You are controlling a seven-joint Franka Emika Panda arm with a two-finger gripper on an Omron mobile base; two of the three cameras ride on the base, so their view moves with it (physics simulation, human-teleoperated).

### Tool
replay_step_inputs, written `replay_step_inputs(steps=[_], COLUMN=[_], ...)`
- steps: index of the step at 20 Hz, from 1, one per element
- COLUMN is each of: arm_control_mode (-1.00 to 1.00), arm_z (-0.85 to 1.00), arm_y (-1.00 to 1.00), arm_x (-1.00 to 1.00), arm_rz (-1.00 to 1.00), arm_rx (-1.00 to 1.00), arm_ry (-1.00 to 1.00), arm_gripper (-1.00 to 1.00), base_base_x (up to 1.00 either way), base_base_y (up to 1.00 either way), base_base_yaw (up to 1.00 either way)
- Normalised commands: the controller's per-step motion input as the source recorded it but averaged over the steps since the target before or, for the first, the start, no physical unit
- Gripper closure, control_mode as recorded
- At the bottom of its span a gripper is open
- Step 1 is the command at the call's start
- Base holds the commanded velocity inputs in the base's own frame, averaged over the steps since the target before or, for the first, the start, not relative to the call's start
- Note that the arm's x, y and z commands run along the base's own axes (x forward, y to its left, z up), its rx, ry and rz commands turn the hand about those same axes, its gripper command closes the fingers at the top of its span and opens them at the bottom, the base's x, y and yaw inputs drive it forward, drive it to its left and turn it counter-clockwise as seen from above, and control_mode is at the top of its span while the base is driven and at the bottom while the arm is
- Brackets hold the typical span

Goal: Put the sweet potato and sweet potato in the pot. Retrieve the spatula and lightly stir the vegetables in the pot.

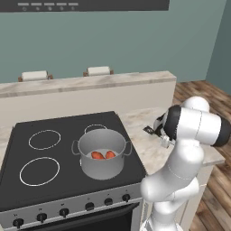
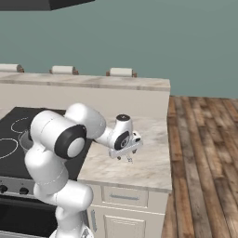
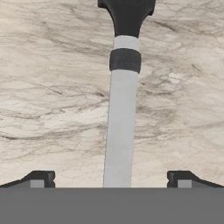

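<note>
Marble-look counter (image 2: 144, 162) under the gripper (image 3: 111, 178) is bare stone all around, so there's plenty of room on both sides of the fingers. In the hand view the two dark fingertips (image 3: 41, 178) stand wide apart, one on each side of the spatula (image 3: 121, 113), and neither touches it. Nothing is held. The spatula lies flat on the counter, its pale grey handle running straight up between the fingers, then a dark band, then the black head at the top of that view.

From the right base view, the hand points down over the counter just right of the stove (image 1: 54, 149), roughly mid-depth, with the counter's front edge and right end both a fair way off. Behind it the raised back ledge (image 2: 93, 82) runs across.

Further left, the grey pot (image 1: 102, 153) sits on the black cooktop at the front right, close to the stove's right edge. Both sweet potatoes (image 1: 103, 155) are already inside, lying side by side on the bottom. The two left burner rings are open.
</note>
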Motion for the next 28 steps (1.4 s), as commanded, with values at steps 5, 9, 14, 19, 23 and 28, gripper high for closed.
replay_step_inputs(steps=[5, 9, 14, 19, 23, 28], arm_control_mode=[-1.0, -1.0, -1.0, -1.0, -1.0, -1.0], arm_z=[-0.28, -0.17, -0.26, -0.38, -0.21, -0.06], arm_y=[0.0, 0.0, 0.0, 0.0, 0.0, 0.0], arm_x=[0.0, 0.0, 0.0, -0.01, -0.03, -0.09], arm_rz=[0.0, 0.0, 0.0, 0.0, 0.0, 0.0], arm_rx=[0.0, 0.01, 0.03, 0.05, 0.03, 0.01], arm_ry=[0.0, 0.0, 0.01, 0.01, 0.0, 0.0], arm_gripper=[-1.0, -1.0, -1.0, -1.0, -1.0, -1.0], base_base_x=[0.0, 0.0, 0.0, 0.0, 0.0, 0.0], base_base_y=[0.0, 0.0, 0.0, 0.0, 0.0, 0.0], base_base_yaw=[0.0, 0.0, 0.0, 0.0, 0.0, 0.0])
